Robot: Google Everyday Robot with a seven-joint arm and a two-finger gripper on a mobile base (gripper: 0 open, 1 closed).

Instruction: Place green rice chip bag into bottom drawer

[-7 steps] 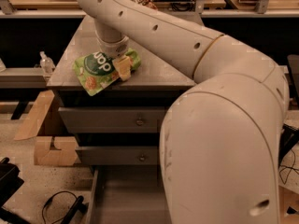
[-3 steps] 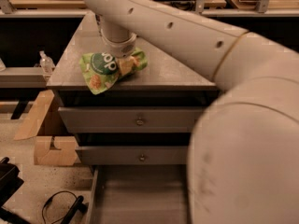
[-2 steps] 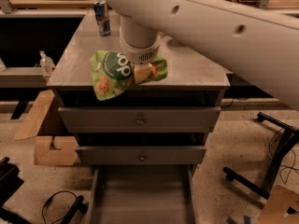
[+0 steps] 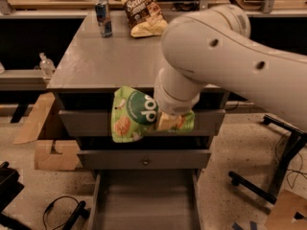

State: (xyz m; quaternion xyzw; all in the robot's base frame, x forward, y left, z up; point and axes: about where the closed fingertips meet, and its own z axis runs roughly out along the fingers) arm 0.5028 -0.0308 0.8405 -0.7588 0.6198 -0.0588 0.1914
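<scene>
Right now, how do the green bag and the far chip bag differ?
The green rice chip bag hangs in the hand, in front of the upper drawers; the brown chip bag lies on the cabinet top. The green rice chip bag is bright green, the brown chip bag brown and yellow. Both are snack pouches.

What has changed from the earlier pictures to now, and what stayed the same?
The gripper has carried the green rice chip bag forward off the cabinet top. The bag now hangs in front of the top drawer front, above the bottom drawer. Nothing was let go: the gripper has closed on the bag. The bottom drawer remains pulled out, and the two upper drawers stay closed.
</scene>
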